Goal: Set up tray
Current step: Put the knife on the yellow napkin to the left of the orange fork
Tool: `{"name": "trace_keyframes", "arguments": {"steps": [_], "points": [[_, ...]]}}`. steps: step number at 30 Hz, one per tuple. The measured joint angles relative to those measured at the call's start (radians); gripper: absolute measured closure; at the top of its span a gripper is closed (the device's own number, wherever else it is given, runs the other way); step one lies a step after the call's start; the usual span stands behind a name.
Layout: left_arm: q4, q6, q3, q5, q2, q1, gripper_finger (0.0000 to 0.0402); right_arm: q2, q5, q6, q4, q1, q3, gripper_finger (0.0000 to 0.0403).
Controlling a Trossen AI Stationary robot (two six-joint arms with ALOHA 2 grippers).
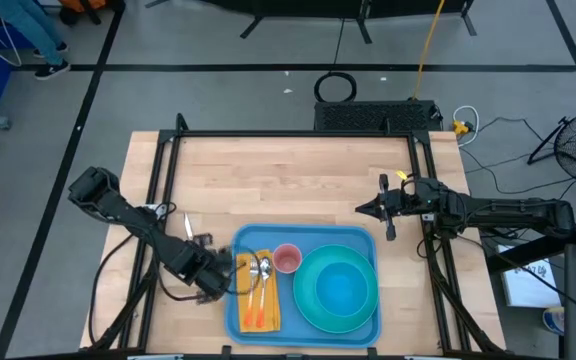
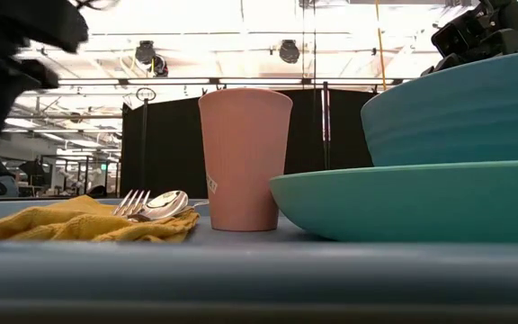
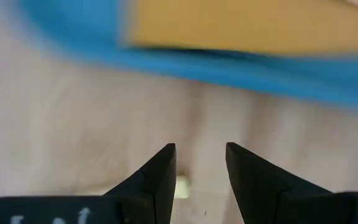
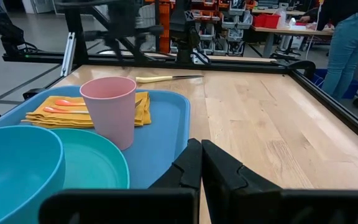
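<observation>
From the high view I see the tray [image 1: 304, 240] near the table's front edge, carrying a plate [image 1: 340, 290] with a bowl on it, a cup [image 1: 287, 259], and a napkin [image 1: 258, 298] with a fork and spoon [image 1: 265, 267]. My left gripper [image 1: 221, 272] sits right at the tray's left rim, and the right gripper [image 1: 382, 208] hovers just beyond the tray's far right corner. A knife [image 1: 187, 226] lies on the table off the tray's left side, apparently the piece not yet loaded. In the low view the cup [image 2: 245, 158] stands beside the plate [image 2: 412, 200], and the cutlery rests loosely on the napkin [image 2: 79, 223]. The left wrist view shows my left fingers [image 3: 160, 177] slightly parted, empty, low over the wood just short of the tray rim [image 3: 229, 65]; pushing forward could shove the tray and scatter the cutlery. In the right wrist view my right fingers [image 4: 219, 163] are pressed together, empty, beside the tray's corner [image 4: 169, 124]. The knife [image 4: 166, 78] lies flat beyond the tray, so I judge pinching it risks scraping the table.
</observation>
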Motion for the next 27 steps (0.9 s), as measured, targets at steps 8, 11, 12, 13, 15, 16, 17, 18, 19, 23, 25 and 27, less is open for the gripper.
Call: {"name": "trace_keyframes", "arguments": {"steps": [8, 11, 12, 13, 15, 16, 17, 18, 19, 23, 25, 27], "points": [[-0.117, -0.720, -0.001, -0.092, 0.000, 0.009, 0.0256, 0.000, 0.000, 0.000, 0.000, 0.000, 0.000, 0.0403], [-0.123, -0.959, -0.006, -0.147, 0.000, -0.026, 0.0256, 0.000, 0.000, 0.000, -0.003, 0.000, 0.000, 0.0403], [-0.124, -1.023, -0.014, -0.161, 0.000, -0.043, 0.0256, 0.000, 0.000, 0.000, -0.004, 0.000, 0.000, 0.0403], [-0.132, -1.087, -0.025, -0.161, 0.000, -0.061, 0.0256, 0.000, 0.000, 0.001, -0.007, 0.000, 0.000, 0.0403], [-0.172, -1.258, -0.054, -0.145, 0.000, -0.109, 0.0256, 0.000, 0.000, 0.001, -0.013, 0.000, 0.000, 0.0403], [-0.178, -1.346, -0.074, -0.121, 0.000, -0.132, 0.0256, 0.000, 0.000, 0.001, -0.017, 0.000, 0.000, 0.0403], [-0.176, -1.433, -0.094, -0.094, 0.000, -0.153, 0.0256, 0.000, 0.000, 0.001, -0.024, 0.000, 0.000, 0.0403], [-0.169, -1.493, -0.109, -0.068, 0.001, -0.168, 0.0256, 0.000, 0.000, 0.001, -0.030, 0.000, 0.000, 0.0403], [-0.162, -1.514, -0.115, -0.046, 0.001, -0.171, 0.0256, 0.000, 0.000, 0.001, -0.033, 0.000, 0.000, 0.0403], [-0.172, -1.524, -0.098, -0.082, -0.008, -0.108, 0.0256, 0.000, 0.000, 0.001, -0.027, 0.000, 0.000, 0.0403], [-0.205, -1.502, -0.093, -0.152, -0.022, -0.074, 0.0256, 0.000, 0.000, 0.001, -0.028, 0.000, 0.000, 0.0403], [-0.206, -1.483, -0.093, -0.219, -0.038, -0.049, 0.0256, 0.000, 0.000, 0.001, -0.034, 0.000, 0.000, 0.0403]]}}
